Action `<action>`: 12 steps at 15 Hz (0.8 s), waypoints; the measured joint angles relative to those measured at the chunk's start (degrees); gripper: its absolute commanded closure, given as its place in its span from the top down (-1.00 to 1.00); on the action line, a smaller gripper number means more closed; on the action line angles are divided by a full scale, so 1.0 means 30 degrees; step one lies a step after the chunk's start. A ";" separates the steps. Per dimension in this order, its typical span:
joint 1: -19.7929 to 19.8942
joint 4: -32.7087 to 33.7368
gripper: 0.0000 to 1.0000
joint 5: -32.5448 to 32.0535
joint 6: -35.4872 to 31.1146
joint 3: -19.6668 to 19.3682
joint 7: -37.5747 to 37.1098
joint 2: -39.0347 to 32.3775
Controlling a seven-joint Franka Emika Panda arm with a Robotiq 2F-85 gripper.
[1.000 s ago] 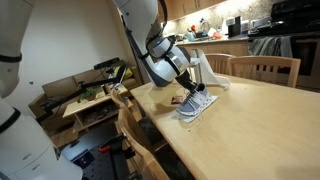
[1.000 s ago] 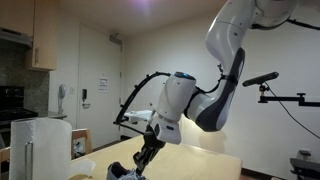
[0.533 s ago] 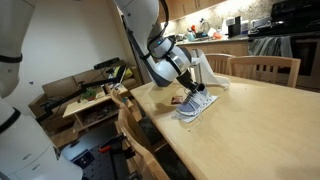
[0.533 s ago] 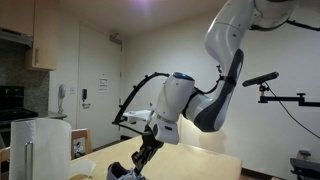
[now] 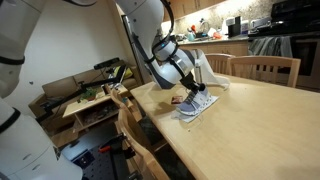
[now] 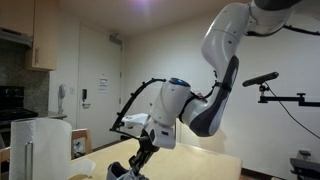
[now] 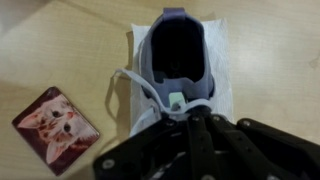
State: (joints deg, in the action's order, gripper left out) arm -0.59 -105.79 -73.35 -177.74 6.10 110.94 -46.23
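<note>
gripper [image 7: 190, 118]: closed tight, tips down on the tongue and laces of the shoe; lace pinched or not, impossible to tell.
shoe [image 7: 183, 50]: at 12 o'clock from the gripper, upright, opening facing up.
white sheet [image 7: 226, 70]: flat beneath the shoe.
cat card [image 7: 56, 125]: at 9 o'clock, just beside the sheet.
table [image 5: 250, 130]: wooden, under everything.

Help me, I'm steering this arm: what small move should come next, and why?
Probably draw the fingers slowly up and back. They look shut on the lace of the shoe, and a slack loop of it lies off to one side.
</note>
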 measured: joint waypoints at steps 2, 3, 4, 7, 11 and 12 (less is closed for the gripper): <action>-0.0060 0.0325 -1.00 -0.0163 0.0000 -0.0047 0.0108 -0.0187; -0.0156 0.0517 -1.00 -0.0461 0.0000 -0.0149 0.0097 -0.0237; -0.0357 0.0717 -1.00 -0.0839 0.0000 -0.0350 0.0036 -0.0247; -0.1439 0.1663 -1.00 -0.2683 0.0000 -0.1378 -0.0823 -0.0246; -0.2665 0.3002 -1.00 -0.5331 0.0000 -0.2274 -0.2631 -0.0391; -0.2825 0.3317 -1.00 -0.5968 0.0000 -0.2353 -0.3106 -0.0488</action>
State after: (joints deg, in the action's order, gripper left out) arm -9.07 -95.84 -91.26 -177.74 -0.96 101.62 -47.69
